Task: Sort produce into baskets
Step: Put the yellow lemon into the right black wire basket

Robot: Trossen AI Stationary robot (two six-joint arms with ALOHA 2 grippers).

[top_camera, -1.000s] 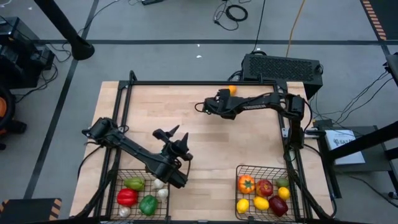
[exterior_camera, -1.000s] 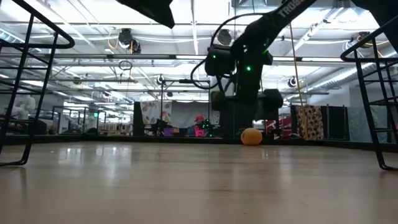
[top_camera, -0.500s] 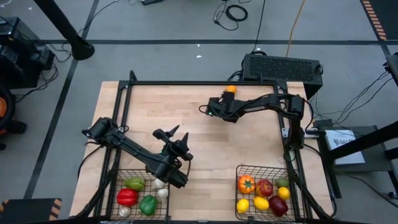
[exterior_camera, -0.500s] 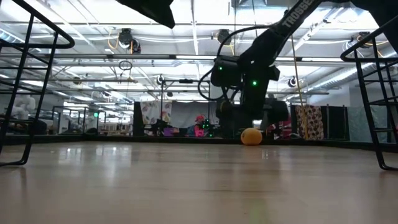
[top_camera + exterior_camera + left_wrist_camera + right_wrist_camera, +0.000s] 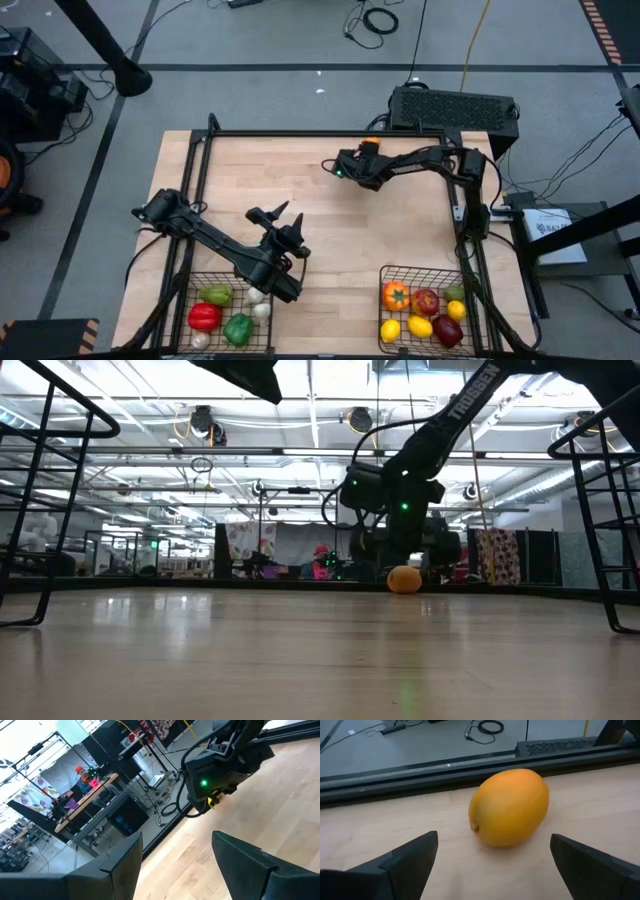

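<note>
1. Produce was nearly all sorted: one orange-yellow mango (image 5: 510,806) lay alone on the tabletop (image 5: 320,215) near its far edge, right of the middle, close to the black frame rail (image 5: 320,134).
2. Right gripper (image 5: 492,862) hung low just short of that mango, fingers spread wide to either side, holding nothing, not touching the fruit.
3. From table height the mango (image 5: 404,579) sat on the wood, with the right arm's wrist (image 5: 390,495) hanging above and slightly beside it, green light glowing.
4. Left gripper (image 5: 282,226) waited over the near left part of the tabletop, just beyond the left basket (image 5: 188,297), jaws partly apart and empty.
5. Left basket, at the near left corner, held a red pepper (image 5: 204,316), green peppers (image 5: 238,329) and white garlic bulbs (image 5: 262,310).
6. Right basket (image 5: 384,272), at the near right corner, held an orange tomato (image 5: 396,296), a red apple (image 5: 426,301) and yellow lemons (image 5: 420,326).
</note>
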